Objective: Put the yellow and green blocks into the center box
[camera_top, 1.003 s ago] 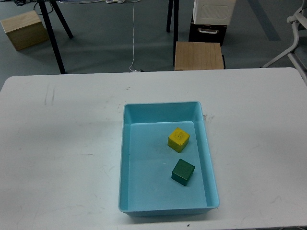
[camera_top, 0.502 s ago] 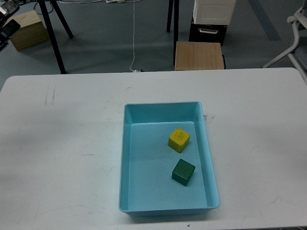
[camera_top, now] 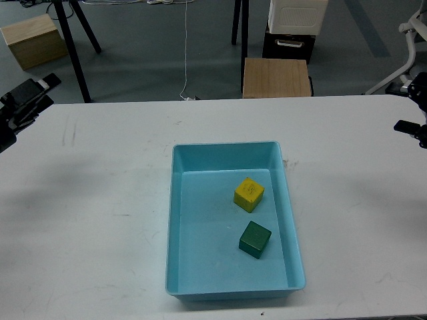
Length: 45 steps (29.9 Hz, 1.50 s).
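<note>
The left pincer (camera_top: 27, 100) shows only at the counter's left edge, near the far-left corner, dark and partly cut off; whether it is released or clenched cannot be told, and it carries nothing visible. The right pincer (camera_top: 412, 119) shows at the right edge near the far-right corner, likewise too small and dark to judge, and nothing is seen in it. Both stand well apart from the center box (camera_top: 175, 220), which rests on the white counter (camera_top: 87, 220) about midway between the left and right edges, reaching toward the near edge. It is a light blue tray with low walls and rounded corners. Inside it, toward its right wall, lie both blocks: the yellow block (camera_top: 249, 194) in the middle of the tray's length, the green block (camera_top: 255, 239) nearer the near wall, each turned slightly askew and apart from the other. Both are small matte cubes of like size, flat on the tray floor, the yellow bright, the green dark. Judged by appearance, they are rigid, light and not fragile; the matte faces should give fair friction. Any grasp would best close on two opposite side faces from above. The placement appears complete.
</note>
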Each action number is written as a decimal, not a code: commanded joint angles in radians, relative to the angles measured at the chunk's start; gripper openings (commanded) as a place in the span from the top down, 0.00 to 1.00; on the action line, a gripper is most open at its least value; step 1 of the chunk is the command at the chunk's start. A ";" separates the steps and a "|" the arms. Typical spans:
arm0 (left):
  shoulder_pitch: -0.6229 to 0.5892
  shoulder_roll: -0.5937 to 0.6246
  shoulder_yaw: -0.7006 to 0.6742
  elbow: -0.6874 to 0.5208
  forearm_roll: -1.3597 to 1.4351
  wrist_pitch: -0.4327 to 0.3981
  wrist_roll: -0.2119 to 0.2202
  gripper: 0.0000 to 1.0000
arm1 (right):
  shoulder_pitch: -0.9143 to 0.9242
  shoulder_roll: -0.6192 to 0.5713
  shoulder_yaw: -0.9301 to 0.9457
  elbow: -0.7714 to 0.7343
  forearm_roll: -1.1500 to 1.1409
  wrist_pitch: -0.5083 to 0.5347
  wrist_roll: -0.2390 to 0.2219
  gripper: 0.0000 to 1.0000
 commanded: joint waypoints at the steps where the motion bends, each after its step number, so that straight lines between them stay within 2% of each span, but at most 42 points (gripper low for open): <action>1: -0.002 -0.003 0.047 0.000 0.055 0.000 0.000 0.01 | -0.036 0.012 -0.003 -0.003 0.003 -0.035 0.000 0.02; 5: -0.003 -0.007 0.081 0.002 0.050 0.000 0.000 0.01 | -0.067 0.029 0.001 0.000 0.013 -0.090 -0.002 0.02; 7: -0.003 -0.010 0.081 0.000 0.041 0.028 0.000 0.01 | -0.071 0.037 0.007 0.000 0.045 -0.108 -0.002 0.02; 11: -0.006 -0.059 0.047 0.011 -0.031 0.042 0.000 0.00 | -0.073 0.080 0.012 -0.005 0.250 -0.142 -0.002 0.02; 18: -0.009 -0.081 0.018 0.081 -0.520 0.047 0.000 0.00 | -0.081 0.144 0.027 -0.006 0.695 -0.151 0.011 0.01; 24: -0.025 -0.078 0.035 0.121 -1.071 0.048 0.005 0.00 | -0.130 0.218 0.093 -0.042 0.970 -0.142 0.078 0.01; 26: -0.023 -0.081 0.035 0.143 -1.192 0.048 0.042 0.00 | -0.174 0.244 0.145 -0.077 1.044 -0.138 0.096 0.01; 30: -0.016 -0.113 0.029 0.155 -1.295 0.047 0.050 0.00 | -0.304 0.290 0.303 -0.121 1.185 -0.076 0.127 0.01; 35: -0.014 -0.139 0.018 0.197 -1.456 0.042 0.052 0.00 | -0.508 0.423 0.559 -0.227 1.225 -0.021 0.127 0.01; 40: -0.011 -0.153 0.019 0.201 -1.645 0.042 0.055 0.00 | -0.731 0.603 0.789 -0.290 1.221 0.096 0.123 0.01; 43: -0.003 -0.153 0.019 0.203 -1.735 0.036 0.071 0.00 | -0.794 0.640 0.894 -0.303 1.218 0.132 0.118 0.01; 45: 0.004 -0.156 0.019 0.203 -1.786 0.035 0.104 0.00 | -0.798 0.658 0.924 -0.321 1.216 0.146 0.109 0.01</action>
